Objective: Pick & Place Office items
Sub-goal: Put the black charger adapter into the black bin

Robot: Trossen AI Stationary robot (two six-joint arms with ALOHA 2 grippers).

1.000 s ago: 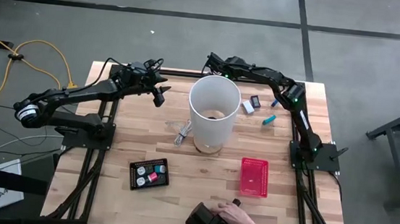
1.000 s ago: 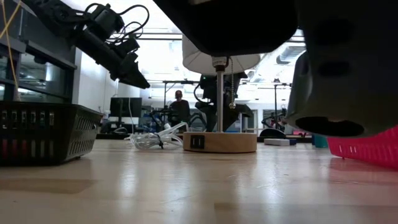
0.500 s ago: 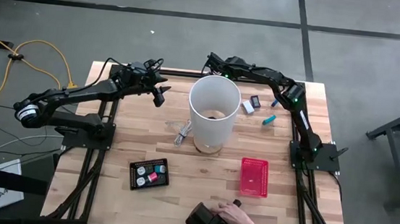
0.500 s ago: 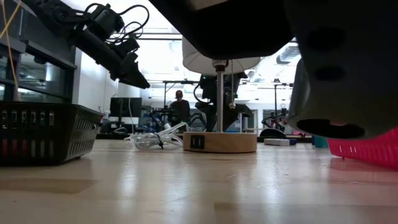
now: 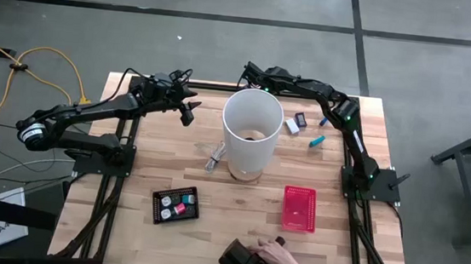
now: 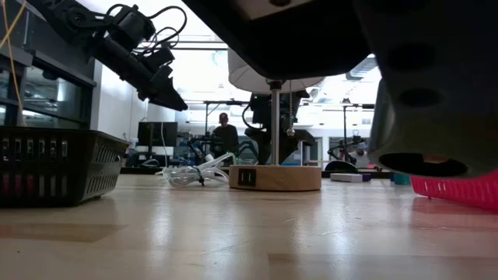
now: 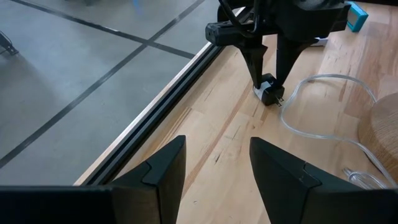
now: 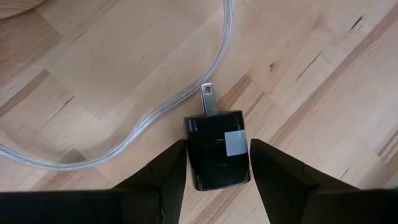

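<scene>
My right gripper [image 7: 268, 81] reaches to the table's far edge behind the white lamp [image 5: 251, 133] and points down, shut on a small black plug [image 8: 216, 149]. My left gripper [image 5: 190, 111] hangs open in the air over the far left of the table, facing the plug. To the right of the lamp, a white block [image 5: 292, 126], a black piece [image 5: 301, 119], a blue stick [image 5: 324, 120] and a teal piece [image 5: 317, 141] lie flat on the wood. Pink and teal pieces lie in the black tray [image 5: 160, 213]. My right gripper pinches the black plug by its two long sides [image 8: 193, 158], one finger [image 8: 165, 177] on each. The fingers come from above, pointing down. The metal prongs [image 8: 208, 98] stick out level past the fingertips. Whether the plug rests on the wood or is just clear of it, I cannot tell.
The lamp's clear cord [image 7: 323, 81] curls on the wood beside the plug, and a bundle of it [image 5: 214, 156] lies left of the lamp base. A red mesh basket [image 5: 299, 208] stands near right. A person's hand [image 5: 274, 253] holds a dark object at the near edge, blocking much of the low view.
</scene>
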